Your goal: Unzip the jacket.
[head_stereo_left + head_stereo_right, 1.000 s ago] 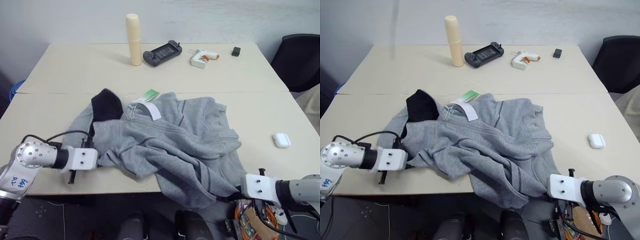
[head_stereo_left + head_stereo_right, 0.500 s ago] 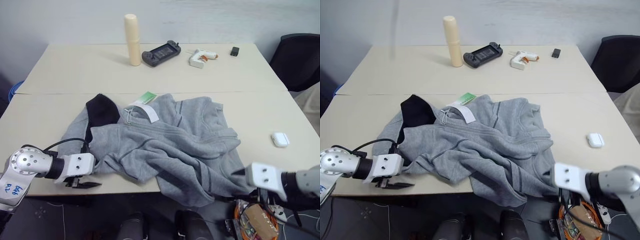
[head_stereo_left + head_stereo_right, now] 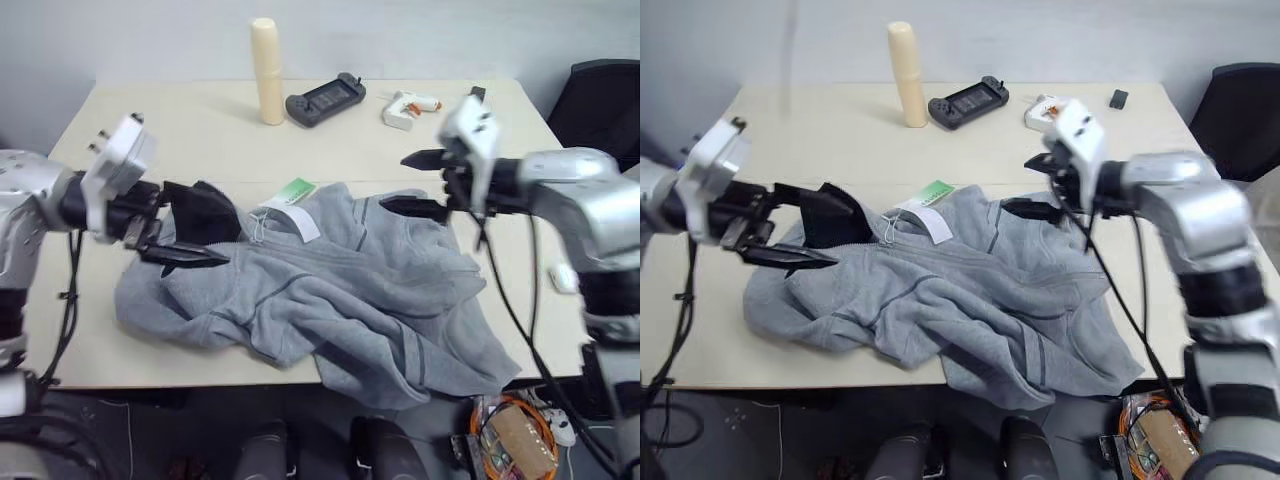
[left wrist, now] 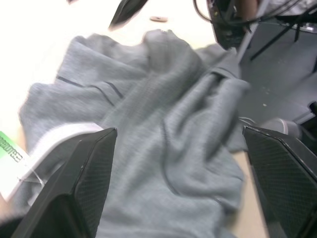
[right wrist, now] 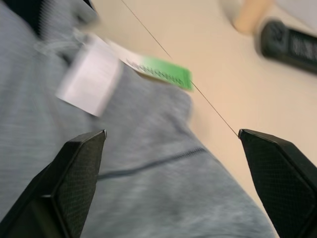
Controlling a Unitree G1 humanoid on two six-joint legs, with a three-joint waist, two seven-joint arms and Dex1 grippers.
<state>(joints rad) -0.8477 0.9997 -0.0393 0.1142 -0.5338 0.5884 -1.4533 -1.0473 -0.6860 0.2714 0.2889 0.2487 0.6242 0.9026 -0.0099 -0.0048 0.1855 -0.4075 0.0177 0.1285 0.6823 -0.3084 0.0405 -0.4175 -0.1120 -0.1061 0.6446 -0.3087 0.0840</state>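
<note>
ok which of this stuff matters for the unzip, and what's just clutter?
Job:
- grey fleece jacket, with its white hang tag
- left gripper, open
- right gripper, open

Lying about:
- cream cylinder
- handheld game console
- glue gun
- white earbud case
- small black block

Two pale beige tables (image 3: 180, 140) stand pushed together — a seam runs across between them — before a plain light grey wall (image 3: 400, 35). A dark chair (image 3: 600, 105) sits at the right, above dark floor (image 3: 200, 430).
</note>
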